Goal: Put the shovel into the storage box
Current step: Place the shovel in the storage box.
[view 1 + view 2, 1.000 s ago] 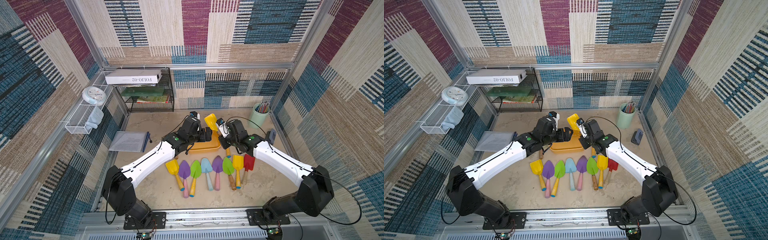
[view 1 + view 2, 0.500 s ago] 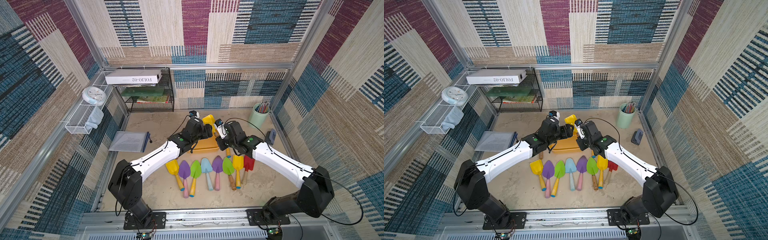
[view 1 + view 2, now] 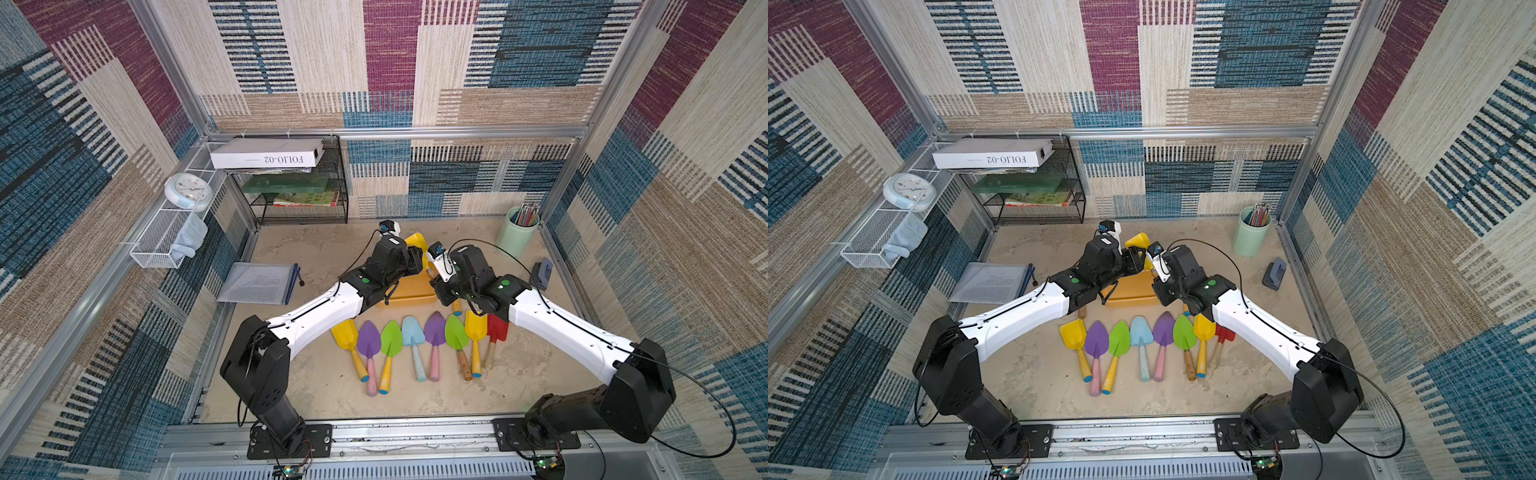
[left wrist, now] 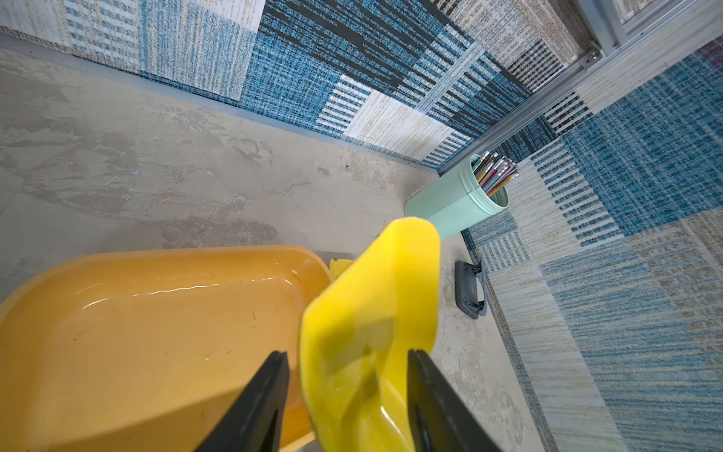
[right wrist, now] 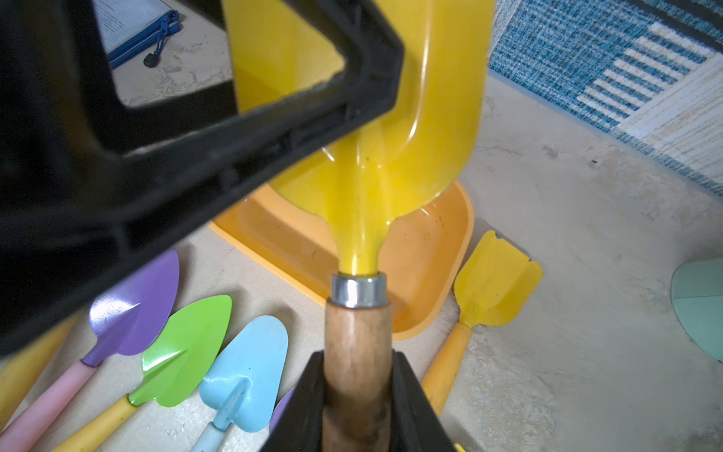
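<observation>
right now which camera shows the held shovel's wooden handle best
The right wrist view: the wooden handle fills the centre, clamped in the right gripper. The left wrist view shows only the yellow blade; both top views mostly hide the handle behind the arms.

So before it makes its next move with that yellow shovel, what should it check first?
1. Right fingers shut on the yellow shovel's wooden handle: ok.
2. Left fingers gripping the blade: not ok. They straddle it, with a gap on one side.
3. Storage box bare inside, where visible: ok.
4. Shovel lined up over the box: cannot tell.
5. Spare shovels lying outside the box: ok.
</observation>
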### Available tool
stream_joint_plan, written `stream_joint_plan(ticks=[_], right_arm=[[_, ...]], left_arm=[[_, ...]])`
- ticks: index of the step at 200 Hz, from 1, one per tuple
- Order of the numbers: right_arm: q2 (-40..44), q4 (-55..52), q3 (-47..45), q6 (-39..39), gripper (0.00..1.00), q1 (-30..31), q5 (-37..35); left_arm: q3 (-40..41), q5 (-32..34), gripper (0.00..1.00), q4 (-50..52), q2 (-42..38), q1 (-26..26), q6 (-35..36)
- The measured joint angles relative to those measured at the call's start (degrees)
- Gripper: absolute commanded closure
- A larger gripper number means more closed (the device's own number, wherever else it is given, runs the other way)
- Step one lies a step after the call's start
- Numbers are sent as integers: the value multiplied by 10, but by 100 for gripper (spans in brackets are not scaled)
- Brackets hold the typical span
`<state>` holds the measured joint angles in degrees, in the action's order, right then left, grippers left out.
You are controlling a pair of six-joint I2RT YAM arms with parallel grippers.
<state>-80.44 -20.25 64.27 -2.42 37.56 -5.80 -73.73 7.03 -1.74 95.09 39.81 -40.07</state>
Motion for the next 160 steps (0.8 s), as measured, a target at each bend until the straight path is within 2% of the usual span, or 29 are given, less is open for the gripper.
stream_joint_plan(ticks=[18,49,60,90,108,125,140,160], right_arm=[[2,0,0,-2,100,0,-2],[5,3,-4,-2,100,0,-2],[5,3,-5,-1,100,-1,-2],[5,3,-5,3,100,-1,-6],[5,-1,-4,3,81,-1,-8],[4,-1,-2,5,53,0,-14],[4,7,0,12,34,0,-22],[8,18,2,18,22,0,-34]], left_arm=[[2,-5,74,-4,0,0,-2],[5,-14,89,-17,1,0,-7],[7,-21,100,-26,1,0,-8],[14,-23,100,-42,1,0,-16],[23,-24,100,-54,0,0,-21],[31,-21,100,-63,-3,0,-29],[42,-6,100,-59,-5,0,-31],[62,18,100,-46,-10,0,-50]])
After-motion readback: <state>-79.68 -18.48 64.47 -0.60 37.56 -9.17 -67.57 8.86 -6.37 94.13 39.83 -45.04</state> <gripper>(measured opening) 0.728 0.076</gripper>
